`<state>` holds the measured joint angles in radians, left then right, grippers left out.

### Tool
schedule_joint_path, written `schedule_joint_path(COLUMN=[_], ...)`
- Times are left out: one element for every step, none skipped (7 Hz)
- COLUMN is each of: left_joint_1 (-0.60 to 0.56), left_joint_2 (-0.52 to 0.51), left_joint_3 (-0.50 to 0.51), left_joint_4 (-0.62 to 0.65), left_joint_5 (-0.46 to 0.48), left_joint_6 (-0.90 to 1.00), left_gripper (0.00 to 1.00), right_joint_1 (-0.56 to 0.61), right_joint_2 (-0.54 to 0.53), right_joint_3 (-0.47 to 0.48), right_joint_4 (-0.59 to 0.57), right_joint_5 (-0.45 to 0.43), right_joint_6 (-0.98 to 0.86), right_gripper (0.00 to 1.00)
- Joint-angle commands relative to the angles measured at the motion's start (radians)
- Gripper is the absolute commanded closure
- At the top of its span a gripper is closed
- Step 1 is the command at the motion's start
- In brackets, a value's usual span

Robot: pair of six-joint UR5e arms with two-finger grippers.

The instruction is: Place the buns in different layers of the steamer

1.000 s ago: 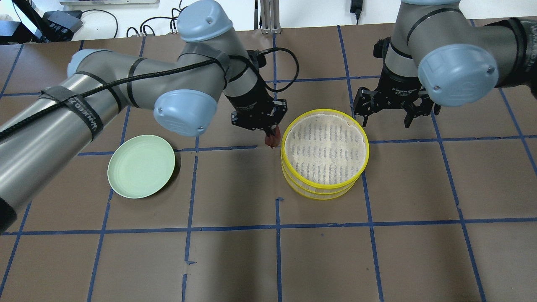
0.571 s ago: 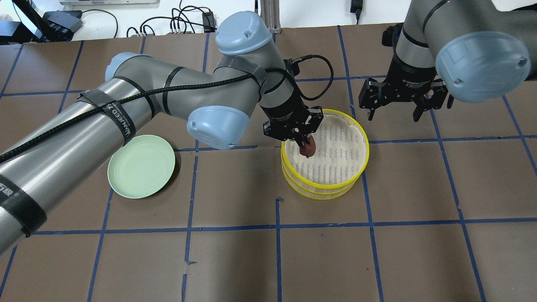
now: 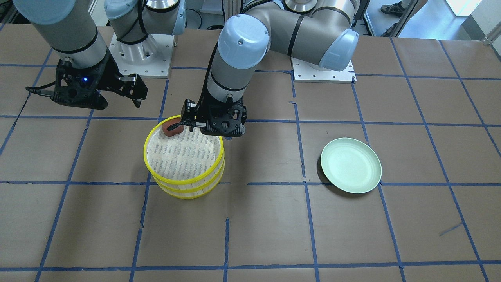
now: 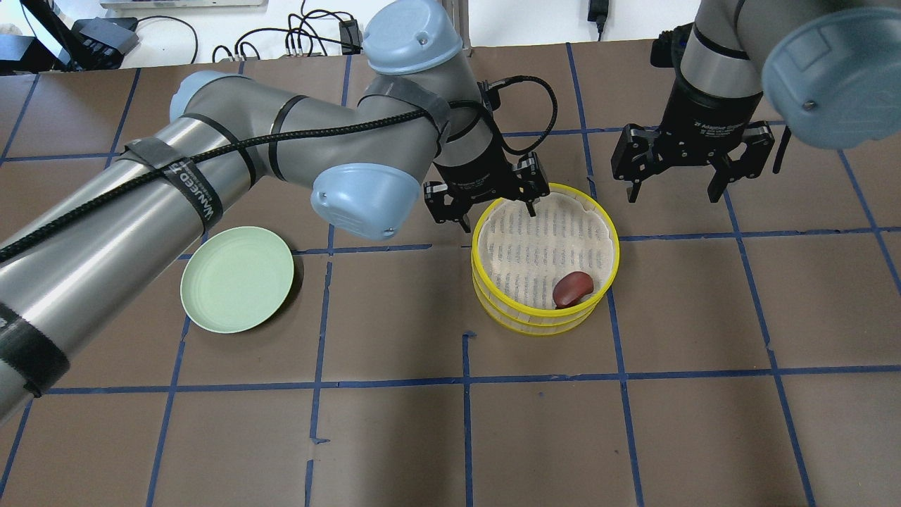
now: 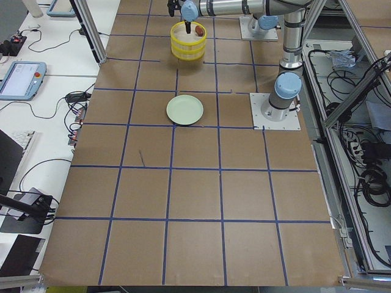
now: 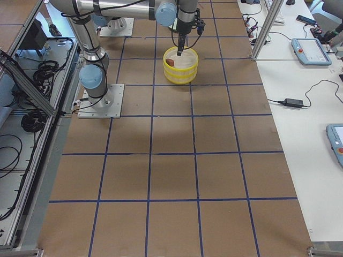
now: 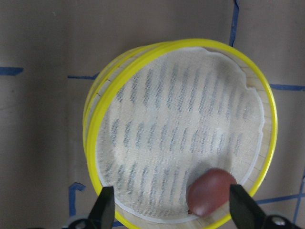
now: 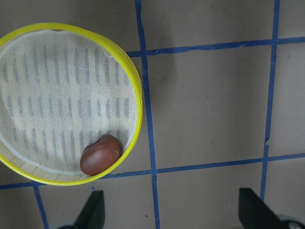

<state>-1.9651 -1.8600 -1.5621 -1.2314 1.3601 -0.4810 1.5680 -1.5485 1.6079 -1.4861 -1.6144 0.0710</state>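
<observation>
The dark reddish-brown bun (image 4: 572, 289) lies at the near edge of the steamer (image 4: 617, 253), on the mesh floor of the top tier. It sits just inside the yellow rim on the robot's right side, and nothing grips it. No white bun shows in any view. The upper tier covers the lower one, so I cannot tell whether the white bun sits below.

Level with the steamer and well off to the robot's left, a pale green plate (image 4: 236, 279) sits on the table (image 4: 394, 436).

At the steamer's far-left rim hangs the left gripper (image 4: 498, 218), its jaws spread wide and holding nothing. One finger is above the mesh and the other is outside the rim. The step in hand looks like getting this arm clear of the basket. Lifting straight up before swinging away should do it best — a sideways drag could catch the rim and shift the two tiers, which already sit slightly offset.

Farther back and to the right, the right gripper (image 4: 673, 197) hovers over bare table beside the steamer — jaws wide, empty, touching nothing.
</observation>
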Motion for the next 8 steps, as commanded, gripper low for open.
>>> schedule_joint_path(left_joint_1=[0.094,0.180,0.280,0.390,0.443,0.443,0.440,0.434], left_joint_2=[0.071,0.134,0.200,0.253,0.280,0.286,0.289,0.285], left_joint_3=[0.080,0.092,0.073,0.067,0.048,0.016,-0.012,-0.021], left_joint_4=[-0.262,-0.360,-0.394,-0.448,-0.448,-0.419,-0.354,-0.327], left_joint_5=[0.166,0.181,0.183,0.183,0.185,0.201,0.218,0.218], left_joint_6=[0.113,0.250,0.394,0.542,0.612,0.610,0.587,0.503], left_gripper=[0.05,0.01,0.00,0.00,0.00,0.00,0.00,0.00], right_joint_1=[0.003,0.003,0.003,0.006,0.006,0.006,0.007,0.007], right_joint_2=[-0.015,-0.015,-0.015,-0.016,-0.016,-0.016,-0.019,-0.022], right_joint_3=[-0.014,-0.022,-0.020,-0.020,-0.022,-0.022,-0.022,-0.022], right_joint_4=[0.023,0.023,0.023,0.021,0.021,0.012,0.012,0.012], right_joint_5=[0.010,0.010,0.010,0.010,0.010,0.010,0.010,0.008], right_joint_6=[-0.052,-0.083,-0.082,-0.073,-0.071,-0.070,-0.069,-0.069], right_gripper=[0.00,0.00,0.00,0.00,0.00,0.00,0.00,0.00])
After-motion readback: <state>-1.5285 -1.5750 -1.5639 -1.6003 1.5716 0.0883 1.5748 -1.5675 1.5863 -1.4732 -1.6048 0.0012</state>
